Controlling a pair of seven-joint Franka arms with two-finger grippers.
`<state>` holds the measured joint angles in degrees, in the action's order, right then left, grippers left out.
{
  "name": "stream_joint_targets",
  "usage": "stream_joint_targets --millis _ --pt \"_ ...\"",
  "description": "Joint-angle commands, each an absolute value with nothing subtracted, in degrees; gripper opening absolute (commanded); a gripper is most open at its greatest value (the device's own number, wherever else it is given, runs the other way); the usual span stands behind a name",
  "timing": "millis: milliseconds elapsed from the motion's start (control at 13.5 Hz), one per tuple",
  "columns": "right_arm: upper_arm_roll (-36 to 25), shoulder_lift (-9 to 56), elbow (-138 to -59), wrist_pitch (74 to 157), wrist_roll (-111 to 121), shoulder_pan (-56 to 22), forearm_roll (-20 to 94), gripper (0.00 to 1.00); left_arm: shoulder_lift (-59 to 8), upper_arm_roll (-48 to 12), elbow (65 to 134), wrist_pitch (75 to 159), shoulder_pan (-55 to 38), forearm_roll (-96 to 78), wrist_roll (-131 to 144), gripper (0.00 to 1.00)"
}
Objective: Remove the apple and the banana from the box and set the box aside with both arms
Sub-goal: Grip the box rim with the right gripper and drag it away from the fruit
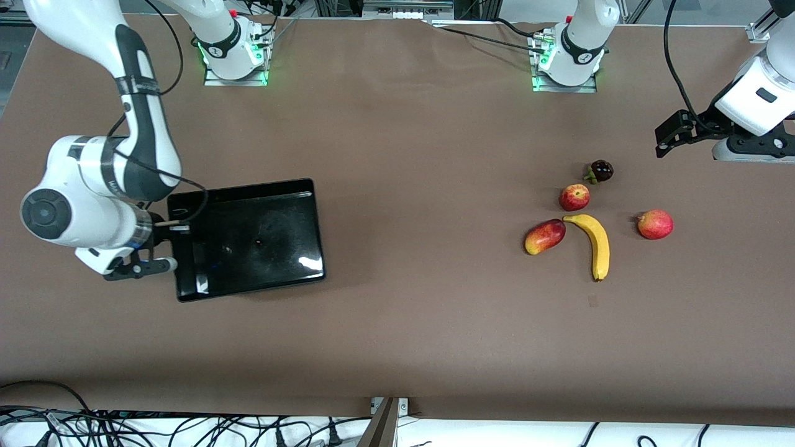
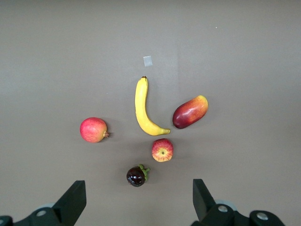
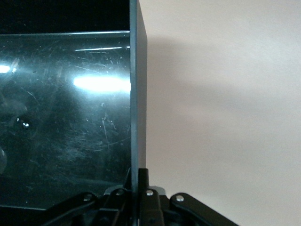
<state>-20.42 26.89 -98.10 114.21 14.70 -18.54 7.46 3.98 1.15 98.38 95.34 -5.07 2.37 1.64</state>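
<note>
Right gripper (image 1: 177, 228), left-centre of the front frame, is clamped shut on the side wall of the box (image 1: 261, 205); in the right wrist view the box (image 3: 66, 117) wall runs straight down between the closed jaws of the right gripper (image 3: 138, 188). Box is empty, held tilted above the table (image 1: 397, 323) at the right arm's end.

Left gripper (image 1: 674, 133), upper right of the front frame, hangs in the air with jaws spread wide and nothing in them; the left wrist view shows its fingers (image 2: 70, 200) apart above the fruit. This arm waits.

Fruit cluster, right of centre: banana (image 1: 596, 245), apple (image 1: 574, 197) just above it, mango-like fruit (image 1: 545, 236) beside it, larger red fruit (image 1: 655, 224) further right, dark small fruit (image 1: 601, 171) on top. All outside the box.

Handling guess: box looks light, rigid, glossy, so likely slippery; a one-wall pinch may let it swivel. A second grip on another wall would steady it.
</note>
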Motion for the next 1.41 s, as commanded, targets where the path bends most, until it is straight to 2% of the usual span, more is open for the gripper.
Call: stream_joint_targets --millis 0,148,444,1333 --pt "-21.44 22.06 -110.27 123.81 20.46 -18.02 11.76 0.00 3.08 1.05 96.33 93.69 -4.75 1.41 1.85 1.00" --pt "-21.71 22.06 -114.33 128.21 21.27 -17.58 12.48 0.00 3.08 1.05 96.33 93.34 -4.75 1.41 1.85 1.00" --pt "-21.80 22.06 -117.94 130.95 20.66 -17.40 14.50 0.00 2.99 1.05 96.33 92.38 -4.83 1.41 1.85 1.00" --pt "-23.82 19.42 -121.90 128.76 17.14 -17.40 14.77 0.00 2.90 1.05 95.71 91.32 -4.75 1.41 1.85 1.00"
